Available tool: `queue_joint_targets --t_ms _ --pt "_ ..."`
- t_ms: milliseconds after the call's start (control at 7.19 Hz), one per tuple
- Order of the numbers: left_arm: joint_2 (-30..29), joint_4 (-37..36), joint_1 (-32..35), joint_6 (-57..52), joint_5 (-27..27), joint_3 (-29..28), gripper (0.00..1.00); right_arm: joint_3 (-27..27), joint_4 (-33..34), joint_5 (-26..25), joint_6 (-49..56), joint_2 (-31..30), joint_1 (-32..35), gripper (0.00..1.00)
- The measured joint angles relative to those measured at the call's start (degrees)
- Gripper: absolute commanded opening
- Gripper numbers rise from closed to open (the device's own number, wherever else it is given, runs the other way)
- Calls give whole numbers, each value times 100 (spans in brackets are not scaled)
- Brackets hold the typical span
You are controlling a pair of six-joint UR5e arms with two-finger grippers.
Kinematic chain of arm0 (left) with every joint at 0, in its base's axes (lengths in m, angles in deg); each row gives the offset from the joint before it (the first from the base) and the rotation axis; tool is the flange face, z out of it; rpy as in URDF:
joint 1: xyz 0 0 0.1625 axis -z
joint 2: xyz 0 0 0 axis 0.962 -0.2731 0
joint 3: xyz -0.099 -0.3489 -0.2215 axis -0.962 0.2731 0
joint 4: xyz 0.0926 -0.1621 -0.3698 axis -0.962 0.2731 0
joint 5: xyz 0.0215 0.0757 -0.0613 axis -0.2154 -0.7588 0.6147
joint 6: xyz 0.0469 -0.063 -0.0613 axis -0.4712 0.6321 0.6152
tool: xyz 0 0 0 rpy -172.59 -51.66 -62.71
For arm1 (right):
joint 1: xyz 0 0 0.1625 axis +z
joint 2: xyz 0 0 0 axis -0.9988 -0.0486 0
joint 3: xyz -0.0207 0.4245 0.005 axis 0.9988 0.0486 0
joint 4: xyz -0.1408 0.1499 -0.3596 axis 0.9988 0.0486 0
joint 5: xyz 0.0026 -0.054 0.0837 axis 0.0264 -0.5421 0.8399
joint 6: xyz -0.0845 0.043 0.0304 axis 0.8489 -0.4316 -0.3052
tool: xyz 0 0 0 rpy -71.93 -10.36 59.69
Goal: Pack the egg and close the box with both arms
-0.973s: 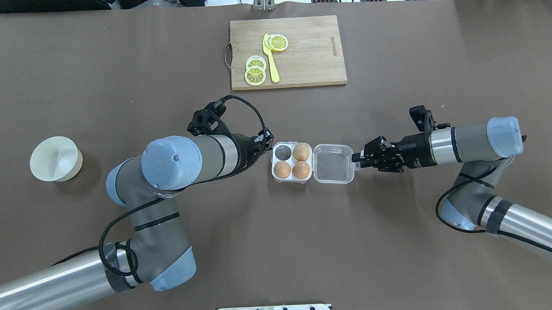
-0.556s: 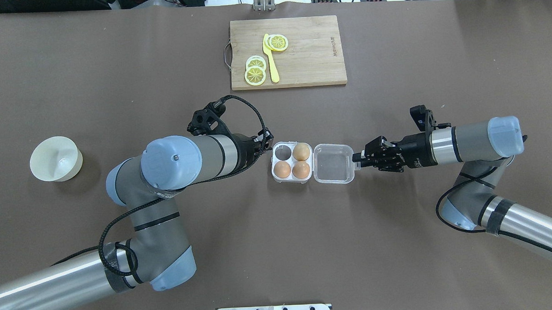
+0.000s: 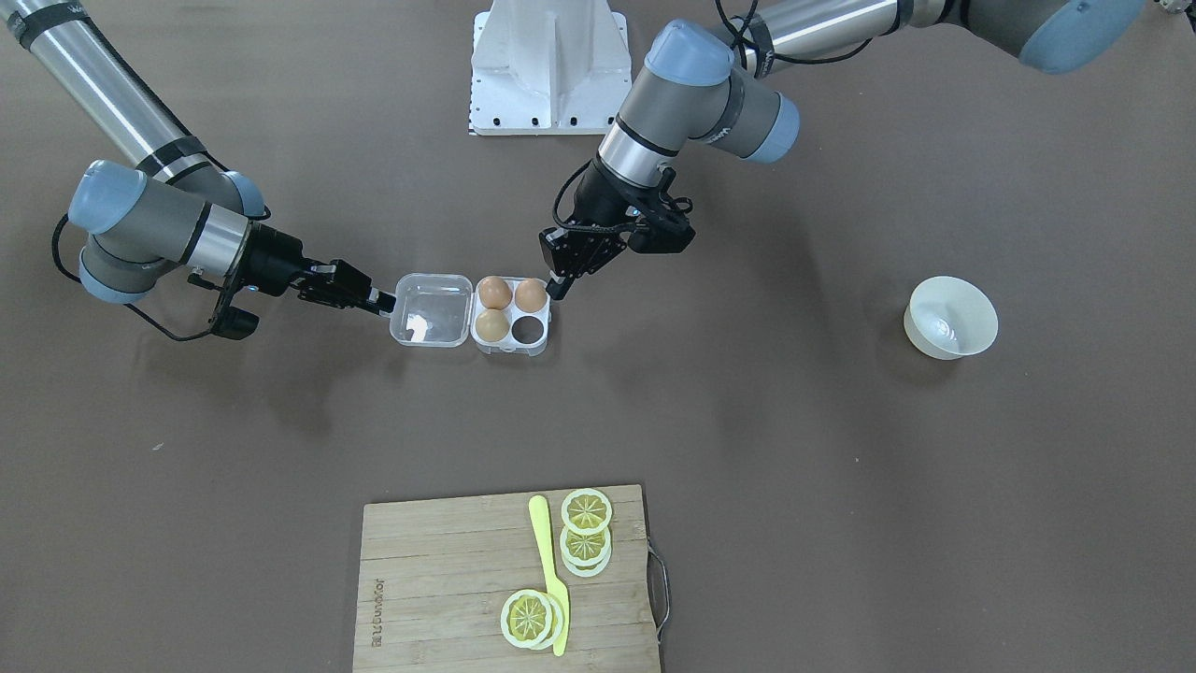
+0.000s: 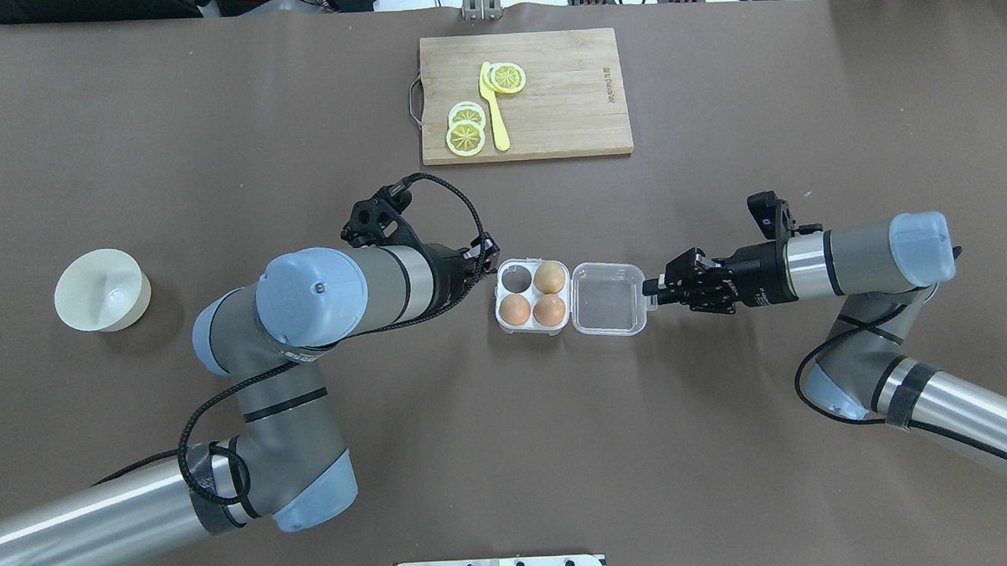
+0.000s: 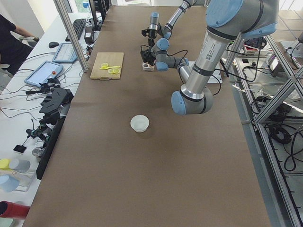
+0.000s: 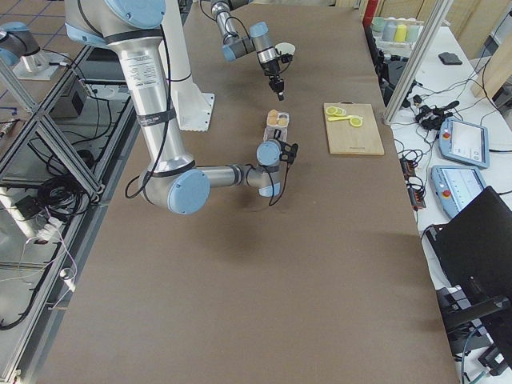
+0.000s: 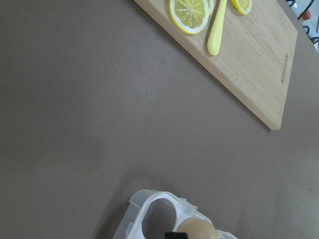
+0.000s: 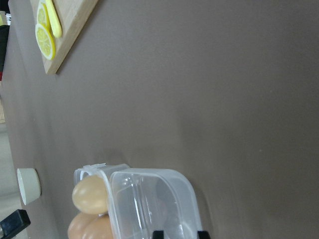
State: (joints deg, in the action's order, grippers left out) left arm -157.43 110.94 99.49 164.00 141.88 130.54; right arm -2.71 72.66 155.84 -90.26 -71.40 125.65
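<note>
The clear box (image 4: 504, 293) sits mid-table, its lid (image 4: 609, 300) lying open flat to the right. Two reddish-brown eggs (image 4: 515, 308) (image 4: 549, 310) fill the near cells; I cannot tell which is the task's egg. A paler tan egg (image 4: 550, 277) is in a far cell, and the other far cell (image 4: 517, 276) is empty. My left gripper (image 3: 558, 285) looks shut, its tip at the box's left edge. My right gripper (image 4: 649, 295) is nearly closed on the lid's outer edge; its fingertips (image 8: 158, 234) show in the right wrist view beside the lid (image 8: 149, 199).
A wooden cutting board (image 4: 564, 105) with lemon slices (image 4: 466, 136) and a yellow knife (image 4: 494, 107) lies at the far side. An off-white bowl (image 4: 102, 289) stands far left. A white robot base (image 3: 547, 65) is at the near edge.
Almost nothing. My right gripper has shifted very slightly at the lid's edge. The box, eggs and left arm have not moved.
</note>
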Motion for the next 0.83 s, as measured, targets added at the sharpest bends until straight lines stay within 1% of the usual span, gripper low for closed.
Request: queue_joint_targets --t_ms 139,278,417,834 --pt "0 -45 3 -2 20 34 0 0 0 -2 0 1 11 11" --pt "-1 -96 4 -2 50 68 0 -1 0 0 -1 1 23 8" --pt "-2 -125 5 -5 67 85 0 -1 0 3 0 1 28 6" --pt "-2 -161 6 -3 71 83 0 -3 0 6 0 1 32 5"
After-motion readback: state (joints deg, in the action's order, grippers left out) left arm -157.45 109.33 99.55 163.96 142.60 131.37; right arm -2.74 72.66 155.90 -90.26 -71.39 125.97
